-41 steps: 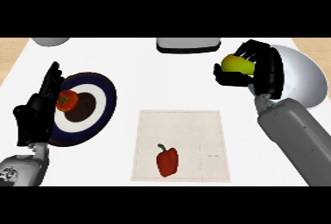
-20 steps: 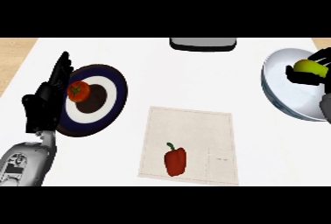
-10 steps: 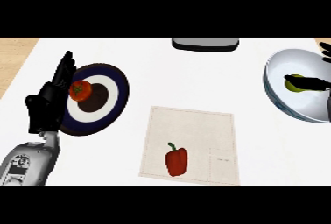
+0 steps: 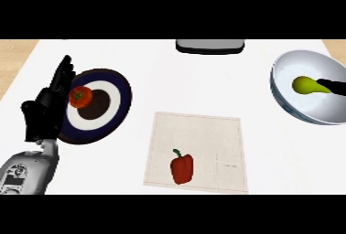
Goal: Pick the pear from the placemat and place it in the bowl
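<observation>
Since a second ago the right hand [image 4: 332, 86] has slid out toward the right edge, and the pear [image 4: 305, 85] that was under it still lies inside the bowl [image 4: 302, 111], on the inner wall a bit right of centre. Only a dark sliver of that hand shows, right against the pear's narrow end. I can't tell whether it's let go or is clamped on the tip.

The left hand [image 4: 43, 111] rests at the left edge, fingers straight and together, beside the plate [image 4: 120, 87] with the tomato [image 4: 79, 97] on it. The pepper [image 4: 181, 167] sits on the placemat [image 4: 202, 132], which no longer carries any pear, so I'd call the task nearly done (just the release and retreat left, by the look of it).

How I'd handle that bit:
- Make sure the pear rests on the bowl before letting go. It's rounded and the wall slopes, so it'll probably roll toward the bottom.
- Come away up and out to the right, not across the pear, so nothing drags it.
- Clear the rim on the way out. Catching it could shove the bowl along the worktop [image 4: 202, 82].
- Leave the left hand parked.
</observation>
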